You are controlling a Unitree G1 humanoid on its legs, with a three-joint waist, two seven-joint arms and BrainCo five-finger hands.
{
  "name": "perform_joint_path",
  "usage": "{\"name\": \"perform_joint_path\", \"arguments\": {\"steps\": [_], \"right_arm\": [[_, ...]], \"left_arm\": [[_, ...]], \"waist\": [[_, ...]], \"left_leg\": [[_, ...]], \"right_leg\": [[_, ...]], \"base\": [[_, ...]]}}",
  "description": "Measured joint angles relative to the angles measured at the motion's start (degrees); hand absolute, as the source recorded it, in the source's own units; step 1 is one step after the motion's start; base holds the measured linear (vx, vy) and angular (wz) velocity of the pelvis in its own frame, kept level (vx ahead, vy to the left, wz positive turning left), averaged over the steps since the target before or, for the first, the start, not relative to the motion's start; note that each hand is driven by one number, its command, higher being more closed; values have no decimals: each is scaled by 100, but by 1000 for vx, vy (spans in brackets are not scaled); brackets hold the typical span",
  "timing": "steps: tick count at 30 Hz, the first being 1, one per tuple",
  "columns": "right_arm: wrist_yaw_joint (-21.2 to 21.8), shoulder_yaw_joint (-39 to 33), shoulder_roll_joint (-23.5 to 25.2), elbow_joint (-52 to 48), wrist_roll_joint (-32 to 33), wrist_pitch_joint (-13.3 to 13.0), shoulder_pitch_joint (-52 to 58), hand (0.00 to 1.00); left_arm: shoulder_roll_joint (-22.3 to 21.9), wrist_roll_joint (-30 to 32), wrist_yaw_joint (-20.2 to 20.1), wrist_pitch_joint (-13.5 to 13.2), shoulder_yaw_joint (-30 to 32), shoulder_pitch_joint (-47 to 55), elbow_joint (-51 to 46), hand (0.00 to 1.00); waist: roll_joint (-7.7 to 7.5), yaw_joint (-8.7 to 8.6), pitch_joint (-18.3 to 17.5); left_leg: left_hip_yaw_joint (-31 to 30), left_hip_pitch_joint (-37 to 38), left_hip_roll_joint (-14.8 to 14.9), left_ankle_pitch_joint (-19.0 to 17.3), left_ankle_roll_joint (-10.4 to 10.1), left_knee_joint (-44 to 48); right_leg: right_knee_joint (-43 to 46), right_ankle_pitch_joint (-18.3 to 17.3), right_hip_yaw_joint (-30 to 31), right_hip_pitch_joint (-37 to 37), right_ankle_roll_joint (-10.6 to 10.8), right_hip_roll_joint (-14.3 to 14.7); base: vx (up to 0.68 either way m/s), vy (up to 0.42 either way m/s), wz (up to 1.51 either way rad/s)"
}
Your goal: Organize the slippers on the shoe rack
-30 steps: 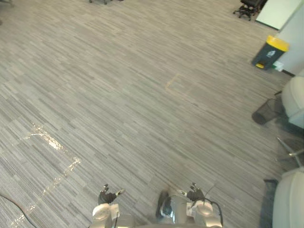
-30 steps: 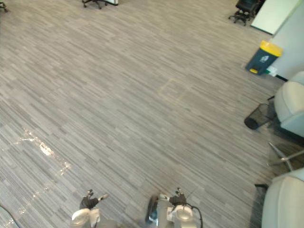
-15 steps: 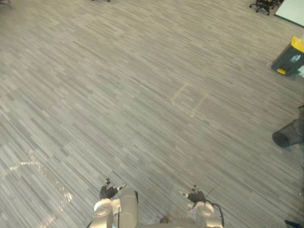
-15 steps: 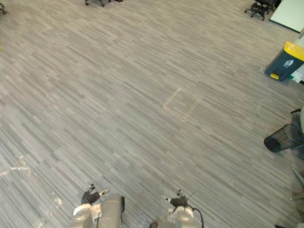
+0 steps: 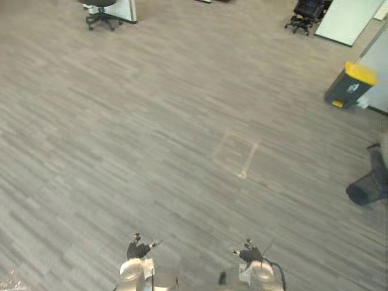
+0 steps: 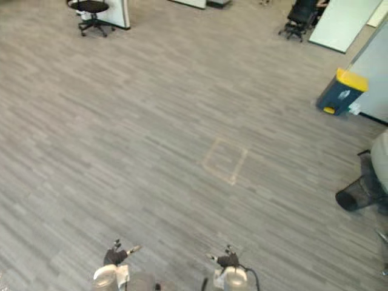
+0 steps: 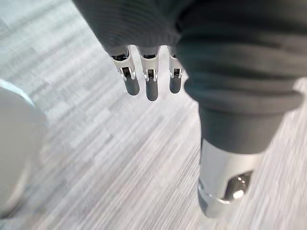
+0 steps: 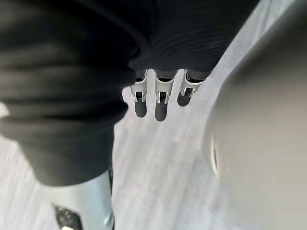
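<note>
My left hand (image 5: 138, 249) hangs low at the bottom of the eye views, and its fingers (image 7: 151, 86) are straight and relaxed over bare grey carpet, holding nothing. My right hand (image 5: 248, 253) hangs at the bottom right of centre, its fingers (image 8: 160, 103) likewise straight and empty. Both hands are open above the striped floor.
A dark bin with a yellow lid (image 5: 348, 85) stands at the right by a pale wall. A black mesh basket (image 5: 367, 188) stands at the right edge. Office chairs (image 5: 100, 12) (image 5: 306, 12) stand at the back. A faint taped square (image 5: 235, 154) marks the carpet.
The whole picture has shifted as the camera moved; the far chairs and bin now show more. Both hands hang as before.
</note>
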Motion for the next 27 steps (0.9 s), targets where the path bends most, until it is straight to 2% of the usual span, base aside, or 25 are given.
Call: {"name": "perform_joint_path", "arguments": {"steps": [2,3,4,5,6,8,9,10,11,12,13,14,16,17,19,20,22,23,24,25,26,27], "right_arm": [[14,-38,-35,19,-6,3,-48,0],[20,-74,-35,119,-22,-1,-119,0],[26,-107,-36,158,-34,4,-137,0],[38,-184,-56,174,-96,2,-188,0],[39,-277,-17,207,-162,19,-249,0],[49,-423,16,183,-185,18,-247,0],[50,-402,18,173,-186,32,-240,0],[55,-378,21,174,-183,33,-232,0],[75,-274,28,172,-179,38,-208,0],[74,-162,29,188,-177,68,-209,0],[78,-114,29,214,-173,78,-217,0],[79,-52,29,350,-171,93,-237,0],[76,-11,27,386,-167,137,-231,0],[70,60,27,413,-150,149,-194,0],[32,71,25,407,-138,149,-216,0],[22,72,26,408,-133,148,-224,0],[19,60,19,410,-129,145,-244,0],[22,98,5,509,-124,142,-248,0],[40,167,2,557,-124,146,-255,0],[40,160,17,530,-124,135,-238,0],[38,154,18,519,-125,130,-243,0],[38,150,19,515,-125,130,-240,0]], "left_arm": [[2,7,-6,1,-12,5,82,0],[40,7,-10,-3,-66,20,135,0],[98,10,-16,2,-134,18,191,0],[105,15,-23,8,-151,-51,295,0],[83,37,-24,4,-160,-66,316,0],[30,132,-22,3,-158,-82,325,0],[-29,174,-23,9,-99,-84,324,0],[-45,184,-22,15,-86,-62,325,0],[-84,219,-25,23,27,24,303,0],[-130,219,-30,17,82,32,240,0],[-129,217,-37,21,106,40,192,0],[-80,212,-23,26,125,57,76,0],[-32,206,-19,21,125,127,-44,0],[-20,117,-8,-9,144,297,-277,0],[-48,59,-16,-46,236,323,-408,0],[-114,-21,-18,-100,287,326,-428,0],[-230,-32,-6,-123,362,393,-523,0],[-259,-123,-12,-149,351,436,-517,0],[-224,-122,-11,-144,350,432,-525,0],[-226,-131,-5,-143,370,437,-520,0],[-219,-128,-7,-137,375,436,-521,0],[-213,-122,-7,-120,365,433,-511,0]], "waist": [[14,-74,-2],[-6,-155,-2],[-38,-197,-11],[45,-208,-44],[128,-179,-58],[216,-217,-100],[313,-230,-95],[354,-231,-92],[444,-229,-104],[448,-194,-85],[448,-175,-78],[397,-91,-53],[348,-19,-28],[261,49,-47],[254,144,-38],[208,182,-16],[262,200,-38],[323,273,-96],[257,298,-143],[207,352,-211],[152,369,-243],[141,370,-250]], "left_leg": [[158,420,66,17,-134,-417],[128,694,35,-17,-288,-621],[71,840,18,-51,-349,-660],[-24,959,119,-45,-357,-673],[-116,980,233,175,-727,-639],[-234,988,319,517,-903,-428],[-301,847,459,744,-865,331],[-377,742,520,877,-811,757],[-670,109,642,1315,-694,2349],[-740,-523,716,1096,-590,3568],[-741,-752,717,1009,-537,3918],[-733,-1276,700,800,-414,4392],[-653,-1697,652,596,-291,4333],[-639,-2185,494,374,-233,3628],[-686,-2606,240,307,-257,2576],[-741,-2771,64,451,-339,1861],[-782,-2820,-79,1071,-405,824],[-553,-2695,-79,1514,-214,906],[-400,-2685,-81,1369,-208,992],[-219,-2624,-99,1057,-84,1136],[-51,-2502,-119,881,68,1209],[17,-2418,-134,778,107,1214]], "right_leg": [[-1406,437,-309,-80,-137,191],[-2216,924,-319,-89,-270,373],[-2421,1622,-142,-53,-711,486],[-2293,1767,-122,-38,-910,613],[-1997,1460,-126,-101,-970,664],[-1744,1106,-194,-77,-1016,785],[-1837,905,-166,195,-1032,1002],[-1906,862,-132,344,-1049,1108],[-2233,766,50,747,-1099,1364],[-2419,649,249,1055,-1154,1532],[-2472,569,328,1175,-1218,1588],[-2527,403,584,1492,-1210,1628],[-2611,278,841,1785,-1159,1618],[-2707,148,1186,2087,-1041,1511],[-2765,-21,1541,2305,-897,1338],[-2823,-126,1738,2492,-752,1168],[-2786,-373,2002,2682,-476,976],[-2689,-545,2268,2849,-303,873],[-2642,-546,2366,2830,-301,796],[-2450,-449,2474,2802,-291,672],[-2165,-339,2458,2717,-91,548],[-1919,-291,2458,2642,-3,516]], "base": [[486,-72,-18],[563,-103,-6],[706,-135,-9],[718,-155,-19],[593,-144,-22],[470,-162,-26],[577,-189,-38],[681,-139,-58],[618,-37,-68],[486,10,-69],[445,4,-78],[437,6,-72],[409,35,-81],[395,118,-93],[502,224,-94],[593,331,-76],[553,346,-79],[442,300,-77],[565,365,-92],[659,420,-78],[542,341,-74],[573,370,-56]]}}
